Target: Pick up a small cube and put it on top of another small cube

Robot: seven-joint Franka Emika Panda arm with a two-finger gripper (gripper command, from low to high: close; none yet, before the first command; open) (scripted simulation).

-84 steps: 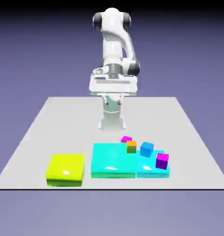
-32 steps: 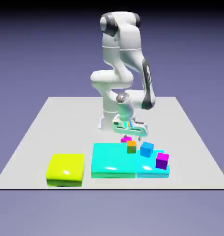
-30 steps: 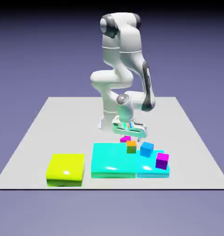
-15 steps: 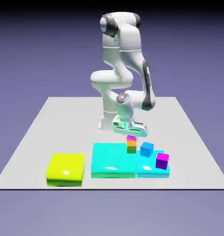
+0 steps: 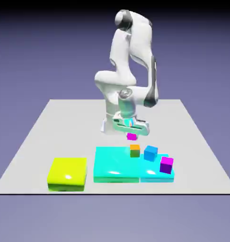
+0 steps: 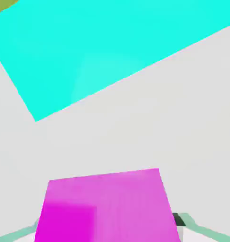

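My pincer (image 5: 131, 134) is closed on the magenta cube (image 6: 107, 208), which sits between its fingertips and fills the bottom middle of my hand view. From the exterior view I see the cube just under the pincer, apart from the orange cube (image 5: 135, 151), which lies below and in front of the pincer, toward the camera.

The orange cube is at the far right part of the large cyan block (image 5: 116, 163), as the exterior view has it. To the pincer's side, toward the exterior view's right and lower down, I have the blue cube (image 5: 151, 153), and past it, farther from the pincer, the purple cube (image 5: 166, 165). Both are at the smaller cyan block (image 5: 154, 176), which lies just beside the large one.

Well apart from the pincer, toward the exterior view's left and nearer the camera, the yellow block (image 5: 67, 174) rests on the grey table (image 5: 55, 132). The arm (image 5: 119, 52) bends down over the table to the pincer. In my hand view, cyan spreads across the top beyond the held cube, with pale table between them.
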